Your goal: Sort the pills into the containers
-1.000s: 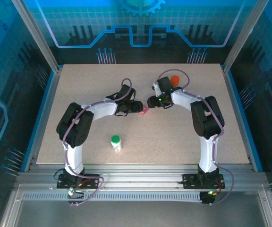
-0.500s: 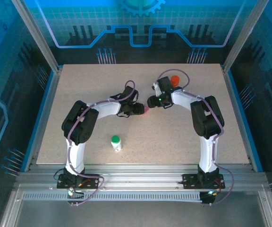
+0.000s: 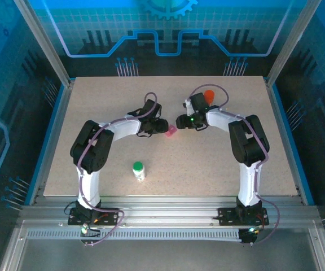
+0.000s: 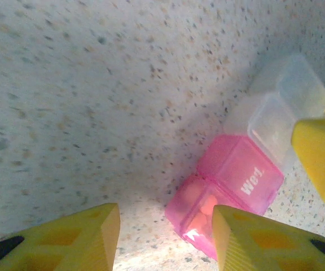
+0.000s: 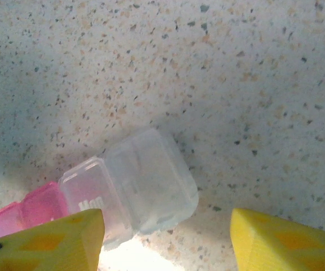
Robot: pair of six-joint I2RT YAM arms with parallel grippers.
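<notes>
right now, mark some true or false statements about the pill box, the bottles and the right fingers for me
1. The pill box has its clear lid open. True.
2. The box is marked "Wed". True.
3. The green-capped bottle lies beside the pill box. False: it stands well apart, toward the near edge.
4. The right fingers are shut. False: they stand apart.
5. The orange bottle touches the pill box. False: it stands apart, beyond the right arm.
</notes>
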